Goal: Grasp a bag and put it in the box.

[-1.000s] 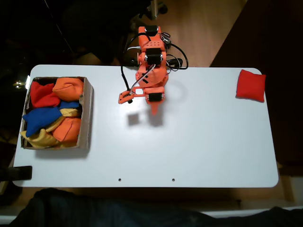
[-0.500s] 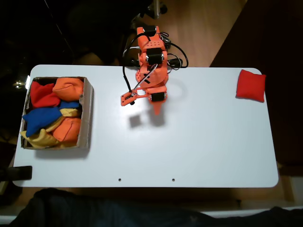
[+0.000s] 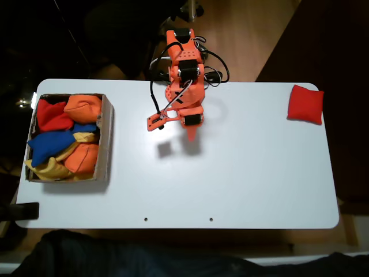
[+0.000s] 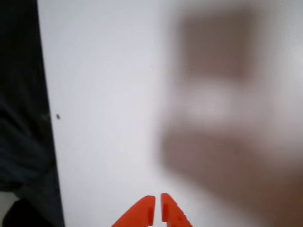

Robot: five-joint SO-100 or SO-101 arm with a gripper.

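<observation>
Square bright red fabric bag point(image 3: 305, 104): far right table corner | shallow brown cardboard box point(image 3: 106, 136): left, filled | orange two-finger gripper point(image 4: 157, 209): centre, fingers nearly touching, nothing held.

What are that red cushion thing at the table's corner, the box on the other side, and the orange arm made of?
The bag looks like matte red fabric, plump and pillow-like, so probably a soft filling. The box seems to be plain brown cardboard, dull, with thin low walls. The arm and its gripper look like hard orange plastic with a smooth, slightly glossy surface, possibly 3D-printed.
</observation>
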